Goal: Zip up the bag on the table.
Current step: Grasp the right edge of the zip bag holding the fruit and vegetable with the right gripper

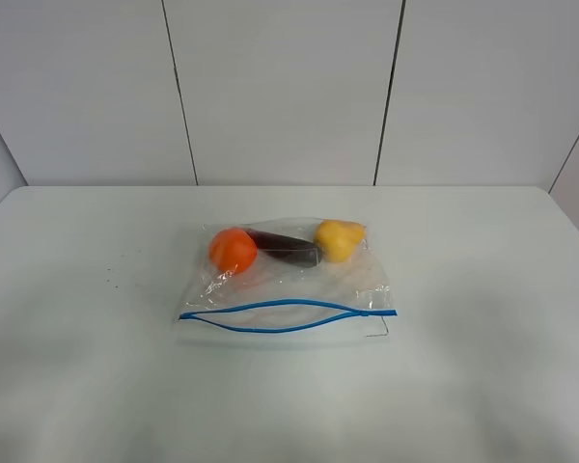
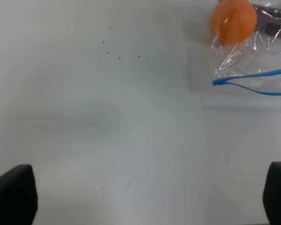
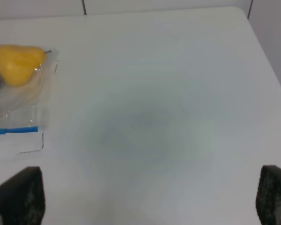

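On matte white table (image 1: pixel 77 386): crinkly clear bag (image 1: pixel 299 285), blue zipper strip (image 1: pixel 280 303) bowed open; left jaws, right jaws apart.

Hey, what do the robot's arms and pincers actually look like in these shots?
Little shows. The left pincer appears only as two black, rounded fingertips. The right pincer shows two similar dark fingertips with a grainy, speckled surface. No arm, cable or marking is in view; the high camera shows no robot parts.
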Motion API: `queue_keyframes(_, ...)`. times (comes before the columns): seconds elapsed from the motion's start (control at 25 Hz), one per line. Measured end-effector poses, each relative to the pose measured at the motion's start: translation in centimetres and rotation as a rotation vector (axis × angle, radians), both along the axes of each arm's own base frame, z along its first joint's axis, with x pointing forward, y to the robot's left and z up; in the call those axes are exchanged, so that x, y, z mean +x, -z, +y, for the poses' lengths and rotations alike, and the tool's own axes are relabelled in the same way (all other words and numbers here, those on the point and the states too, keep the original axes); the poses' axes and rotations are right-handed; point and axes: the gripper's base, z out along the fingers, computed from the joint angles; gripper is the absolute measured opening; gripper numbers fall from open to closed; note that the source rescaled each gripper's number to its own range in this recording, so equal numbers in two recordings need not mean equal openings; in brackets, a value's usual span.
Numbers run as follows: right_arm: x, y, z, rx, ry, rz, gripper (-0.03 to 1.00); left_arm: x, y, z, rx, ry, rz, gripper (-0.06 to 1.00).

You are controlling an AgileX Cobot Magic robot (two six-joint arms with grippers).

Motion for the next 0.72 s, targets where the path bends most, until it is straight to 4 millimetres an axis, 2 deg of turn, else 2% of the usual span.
queue_keyframes(0.16,2.4,-1.4,0.0,0.023,0.012,0.098,1.0,0.0,0.0,0.0,0.0,0.0,0.0,1.0)
queue_keyframes(0.32,7.5,-1.6,0.2,0.091,0.007,0.229,1.0,0.0,0.0,0.0,0.0,0.0,0.0,1.0)
queue_keyframes(0.6,19.0,1.2,2.2,0.26,-0.18,0.429,1.0,0.0,0.0,0.0,0.0,0.0,0.0,1.0)
queue_keyframes(0.72,24.1,3.7,2.6,0.354,-0.292,0.543,1.0,0.0,0.0,0.0,0.0,0.0,0.0,1.0)
